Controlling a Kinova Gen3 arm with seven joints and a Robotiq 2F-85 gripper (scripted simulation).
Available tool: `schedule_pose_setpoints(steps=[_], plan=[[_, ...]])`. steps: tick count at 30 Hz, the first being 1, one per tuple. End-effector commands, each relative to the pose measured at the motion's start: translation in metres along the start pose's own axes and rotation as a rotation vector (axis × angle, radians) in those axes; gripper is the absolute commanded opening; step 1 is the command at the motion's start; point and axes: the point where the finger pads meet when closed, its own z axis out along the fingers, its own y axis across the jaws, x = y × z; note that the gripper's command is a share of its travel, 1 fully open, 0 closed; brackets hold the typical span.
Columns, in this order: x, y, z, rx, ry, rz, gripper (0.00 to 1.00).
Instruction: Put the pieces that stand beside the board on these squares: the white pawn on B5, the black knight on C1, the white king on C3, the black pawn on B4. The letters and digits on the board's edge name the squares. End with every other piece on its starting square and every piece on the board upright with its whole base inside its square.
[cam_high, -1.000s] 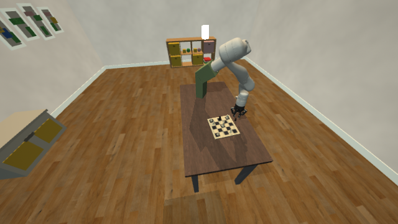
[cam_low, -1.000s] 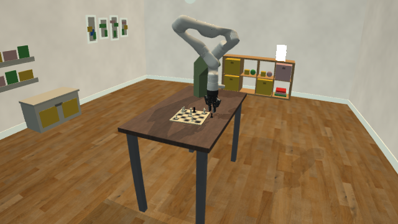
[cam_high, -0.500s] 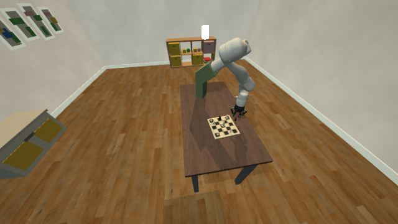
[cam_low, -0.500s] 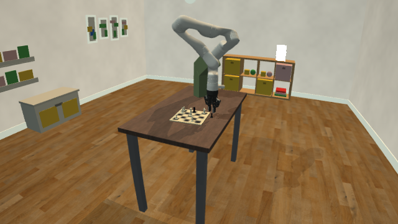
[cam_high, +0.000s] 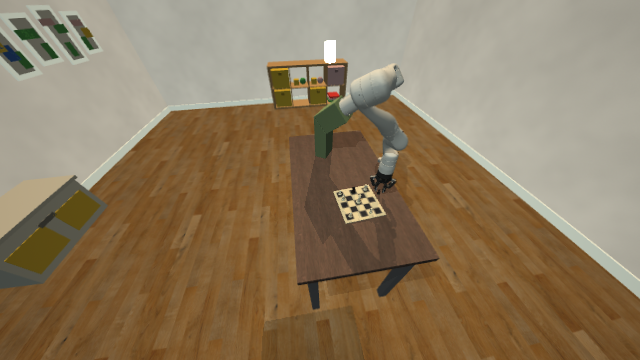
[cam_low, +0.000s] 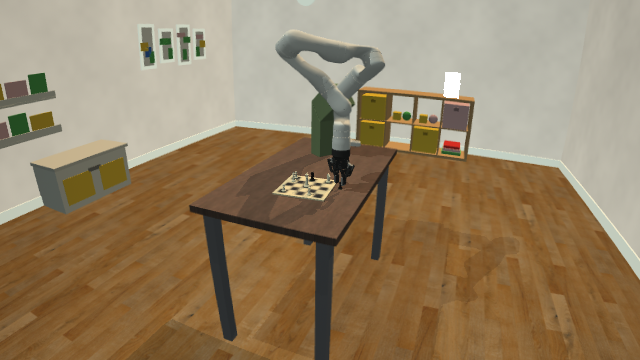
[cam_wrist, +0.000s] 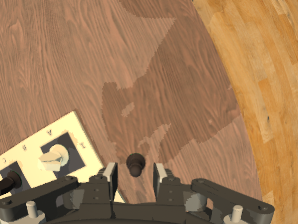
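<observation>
Low in the middle of the wrist frame, the black pawn (cam_low: 340, 185) (cam_wrist: 135, 164) is seen on the desk (cam_high: 325, 260) (cam_low: 225, 206) (cam_wrist: 60, 60), beside the board (cam_high: 365, 219) (cam_low: 300, 196) (cam_wrist: 75, 121) and apparently upright. It would probably be felt as light and stiff, unlikely to be squashed but easily tipped, and its rounded head might slip if pinched too high. A hold around the narrower body, below the head, would be the better choice (the exact profile is too small to be read), with the pads kept level so that the base can be set down flat on B4.

The hand (cam_high: 382, 191) (cam_low: 340, 179) (cam_wrist: 135, 173) is partly open, roughly a third of its reach, and nothing is grasped. In the lower half of the wrist frame, the pawn is seen between the two fingertips, with a gap showing on either side; no contact is visible. An even closing on both sides should be called for once the height is right, as a push from one side could topple the piece. At the lower left, a white piece (cam_high: 366, 189) (cam_low: 328, 178) (cam_wrist: 56, 155) is seen on the board's corner square, near enough for some care with the finger linkage.

Compared with the pictures of half a second and one second ago, the end effector (cam_high: 382, 191) (cam_low: 341, 181) (cam_wrist: 135, 173) has come a little lower toward the surface (cam_high: 327, 255) (cam_low: 260, 215) (cam_wrist: 65, 60). In the exterior view, its fingertips are now closer to the small black piece (cam_low: 340, 185) (cam_wrist: 136, 164) beside the board (cam_high: 359, 205) (cam_low: 305, 187) (cam_wrist: 75, 120), and the gap that showed above this piece has become smaller
</observation>
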Motion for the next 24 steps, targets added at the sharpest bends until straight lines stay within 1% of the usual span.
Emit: schedule_pose_setpoints(steps=[1,6,24], plan=[[0.0012,-0.0004,0.0094,0.0,0.002,-0.002,0.34],[0.0012,-0.0004,0.0143,0.0,0.002,-0.002,0.34],[0.0022,-0.0005,0.0147,0.0,0.003,-0.002,0.34]])
